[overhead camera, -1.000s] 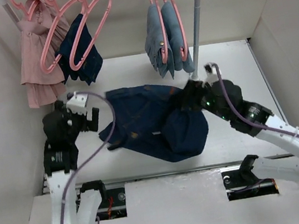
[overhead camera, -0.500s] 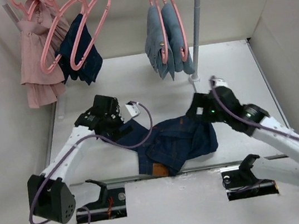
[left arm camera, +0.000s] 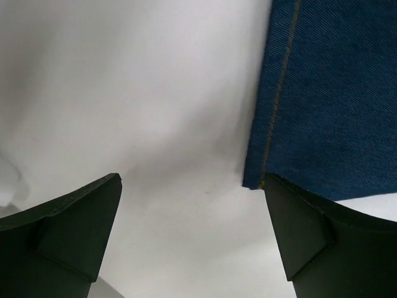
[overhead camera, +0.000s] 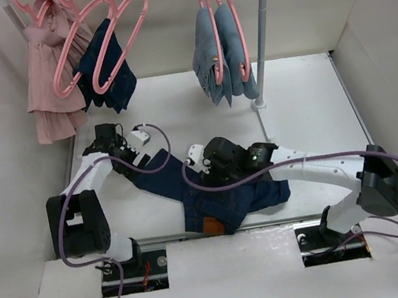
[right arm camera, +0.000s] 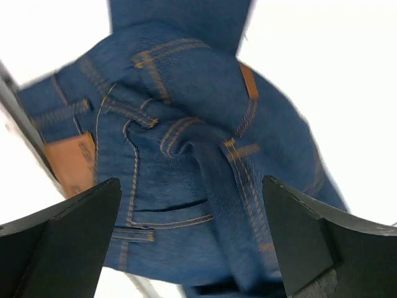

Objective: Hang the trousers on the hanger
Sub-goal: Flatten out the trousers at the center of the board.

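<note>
Trousers (overhead camera: 222, 205) bunched on table (overhead camera: 303, 96) near front edge, tan patch (overhead camera: 212, 226) up. Right tool (right arm camera: 192, 180) wide open directly above them, gripping nothing; its arm covers the heap's upper part. Left tool (left arm camera: 192, 180) open, empty, at the leg hem, possibly touching. Hanger (overhead camera: 130, 36) on rail back left, over dark garment (overhead camera: 114, 75), between pink dress (overhead camera: 44, 75) and light jeans (overhead camera: 210, 50).

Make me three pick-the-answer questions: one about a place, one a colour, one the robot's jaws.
1. Where are the trousers? A hanging up; B on the table; C in a box.
2. What colour is the empty hanger? A pink; B green; C black.
3. How are the right arm's jaws? A open; B shut on the trousers; C shut on a hanger.
Answers: 1 B, they lie crumpled there. 2 A, it is plainly pink. 3 A, they stand apart above the denim.
</note>
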You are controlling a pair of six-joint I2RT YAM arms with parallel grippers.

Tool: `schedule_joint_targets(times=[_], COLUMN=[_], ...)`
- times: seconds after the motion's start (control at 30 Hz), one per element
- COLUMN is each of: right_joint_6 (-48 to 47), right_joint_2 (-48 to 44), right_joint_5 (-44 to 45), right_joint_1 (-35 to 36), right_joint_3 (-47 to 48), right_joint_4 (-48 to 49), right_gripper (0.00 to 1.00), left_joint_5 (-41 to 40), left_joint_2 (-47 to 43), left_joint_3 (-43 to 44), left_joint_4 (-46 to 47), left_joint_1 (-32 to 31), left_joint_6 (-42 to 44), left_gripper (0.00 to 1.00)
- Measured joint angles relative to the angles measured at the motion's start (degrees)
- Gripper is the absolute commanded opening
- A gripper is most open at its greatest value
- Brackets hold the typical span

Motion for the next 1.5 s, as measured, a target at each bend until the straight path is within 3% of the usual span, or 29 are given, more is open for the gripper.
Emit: schedule_joint_targets(times=[0.13, 0.3, 0.4, 0.5, 0.53, 0.57, 0.67, 0.7, 0.73, 0.77, 0.9, 0.93, 1.0, 1.03, 1.2, 1.37, 1.43, 1.5], right_joint_6=[-11.2, -20.8, -24.3, -26.2, -26.8, -27.1, -28.1, -28.3, -28.4, -28.6, -28.7, -28.8, -29.1, -29.0, -25.4, -11.0, -2.5, 7.6], right_joint_2=[1.5, 11.8, 17.7, 20.6, 20.7, 20.4, 18.3, 17.4, 16.6, 16.2, 18.0, 19.3, 22.9, 24.7, 26.6, 25.0, 19.8, 9.2], right_joint_5=[-1.9, -5.1, -7.4, -9.3, -9.7, -9.9, -10.1, -10.1, -10.1, -10.0, -7.4, -6.6, -5.5, -5.0, -2.9, -2.6, -5.9, -10.1], right_joint_1=[1.1, 1.3, 1.8, 2.1, 2.3, 2.5, 2.9, 3.1, 3.4, 3.6, 5.0, 5.3, 5.6, 5.6, 5.6, 4.0, 0.2, -7.6], right_joint_3=[2.3, 9.9, 12.1, 12.6, 12.6, 12.6, 12.6, 12.6, 12.7, 12.8, 13.4, 13.4, 13.4, 13.4, 16.4, 26.4, 26.4, 19.8], right_joint_4=[-0.1, -0.6, -3.3, -7.1, -8.7, -9.8, -12.0, -12.5, -12.8, -13.0, -13.0, -12.7, -12.2, -12.1, -13.4, -16.1, -12.9, -4.3], right_gripper=[1.0, 1.0, 0.89, 0.88, 0.9, 0.94, 0.95, 0.95, 0.95, 0.93, 0.69, 0.41, 0.2, 0.0, 0.0, 0.0, 0.0, 0.0], left_joint_5=[1.6, 5.3, 6.4, 6.5, 6.6, 6.6, 6.5, 6.5, 6.4, 6.3, 5.4, 5.1, 4.8, 4.4, 0.3, -6.7, -9.2, -10.6], left_joint_2=[0.2, -0.3, -0.9, -1.1, -1.2, -1.6, -2.4, -2.5, -2.6, -2.6, -2.8, -2.9, -3.2, -3.6, -6.5, -8.7, -9.0, -9.0], left_joint_3=[-2.3, -4.9, -7.0, -9.4, -10.0, -10.3, -11.4, -11.8, -12.4, -12.8, -13.4, -13.5, -13.7, -13.8, -13.9, -13.7, -13.2, -12.3], left_joint_4=[0.6, 2.2, 4.1, 5.4, 5.7, 5.9, 7.2, 7.6, 8.5, 9.0, 10.6, 10.7, 11.0, 11.0, 11.6, 14.1, 14.3, 14.3], left_joint_1=[-0.4, -3.8, -6.4, -8.7, -9.2, -9.5, -9.8, -9.9, -9.9, -9.9, -10.0, -10.0, -9.8, -9.4, -4.2, 2.4, 4.4, 5.1], left_joint_6=[0.0, -0.3, -0.4, -0.5, -0.5, -0.4, -0.2, -0.1, 0.0, -0.4, -1.0, -1.4, -1.9, -2.2, -2.8, -3.7, -3.7, -3.4], left_gripper=[0.99, 0.99, 0.99, 0.86, 0.82, 0.71, 0.49, 0.24, 0.05, 0.0, 0.0, 0.0, 0.0, 0.0, 0.0, 0.0, 0.0, 0.0])
